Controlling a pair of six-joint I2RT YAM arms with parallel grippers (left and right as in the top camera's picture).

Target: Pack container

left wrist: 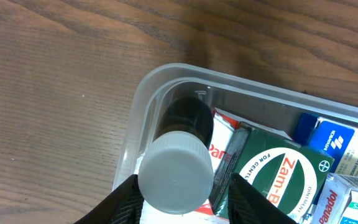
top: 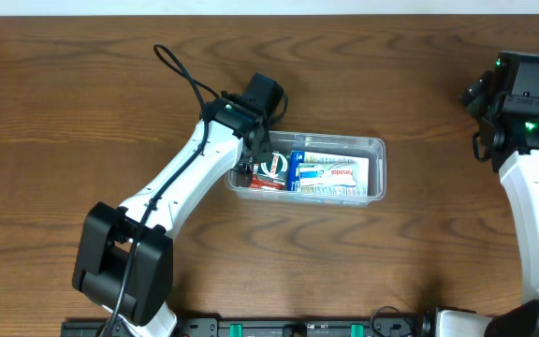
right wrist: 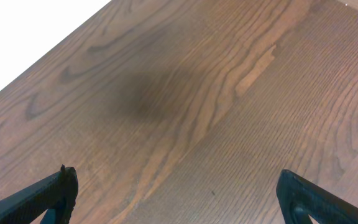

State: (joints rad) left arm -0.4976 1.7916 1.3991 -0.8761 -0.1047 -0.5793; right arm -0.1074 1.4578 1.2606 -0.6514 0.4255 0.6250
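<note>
Container [top: 376, 170]: boxes [top: 330, 174] and a white-capped bottle [left wrist: 178, 171] in its corner. Left end effector [left wrist: 182, 190]: slightly spread, flanking the cap. Right end effector [right wrist: 176, 190]: spread wide above worktop [right wrist: 197, 93].

Left arm [top: 181, 173] and right arm [top: 536, 187] show white links, black joints and cables, with a black right pincer [right wrist: 176, 183].

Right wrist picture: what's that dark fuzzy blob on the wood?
Right wrist view: a soft-edged shadow on the table, probably cast by the arm above. Left wrist view: a fainter dim patch on the wood beyond the container. Overhead view: evenly lit and sharp.
</note>
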